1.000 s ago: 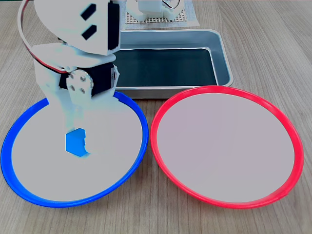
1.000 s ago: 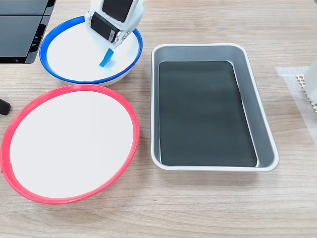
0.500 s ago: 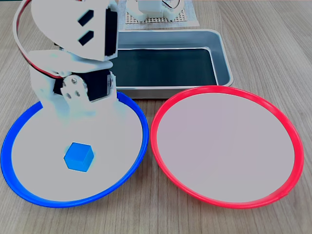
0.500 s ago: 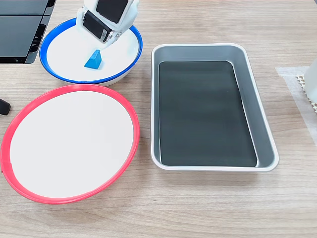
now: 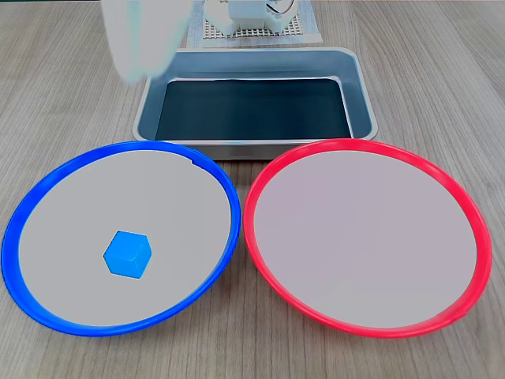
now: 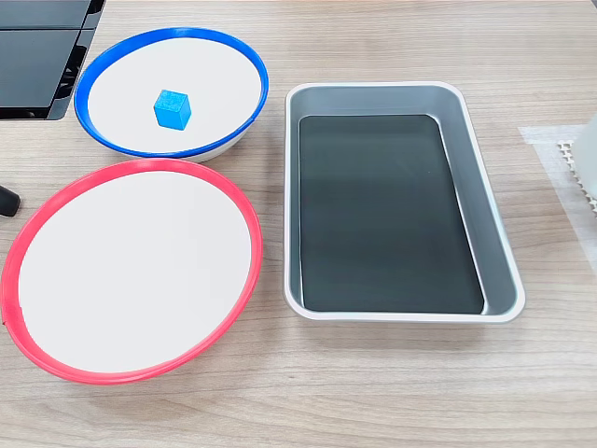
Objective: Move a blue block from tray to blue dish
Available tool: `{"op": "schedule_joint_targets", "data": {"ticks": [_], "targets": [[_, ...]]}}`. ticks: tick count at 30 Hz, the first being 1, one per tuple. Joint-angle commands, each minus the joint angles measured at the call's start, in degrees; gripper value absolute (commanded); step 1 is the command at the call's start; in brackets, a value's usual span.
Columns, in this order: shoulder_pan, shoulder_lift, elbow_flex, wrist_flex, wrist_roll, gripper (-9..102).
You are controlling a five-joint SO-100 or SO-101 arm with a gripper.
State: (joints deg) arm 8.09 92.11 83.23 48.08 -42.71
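Now we see the blue block [image 5: 127, 253] lower left on the blue dish [image 5: 47, 188]; blurred arm [image 5: 142, 35] upper left could clip the tray [image 5: 359, 79]; claw state unclear

arm [image 5: 140, 35]: showing as a pale motion-blurred white shape at the top left of a fixed view | pose: raised, unclear | jaws: too blurred to be telling open from closed
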Motion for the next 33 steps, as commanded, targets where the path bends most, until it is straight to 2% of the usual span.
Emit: {"op": "schedule_joint_targets", "data": {"ticks": [1,5,10,14,19,25,33], "targets": [[-3.52,16.70,15.21,-11.43,20.30,0],[-7.29,34.37,38.85,-28.65,42.63,0],[-10.11,52.56,61.35,-30.50,54.84,0],[-11.07,69.35,77.87,-22.50,54.49,0],[-10.02,86.31,89.91,-10.20,50.10,0],[-10.37,96.59,90.00,6.59,48.25,0],[-8.44,98.70,90.00,9.14,48.16,0]]}}
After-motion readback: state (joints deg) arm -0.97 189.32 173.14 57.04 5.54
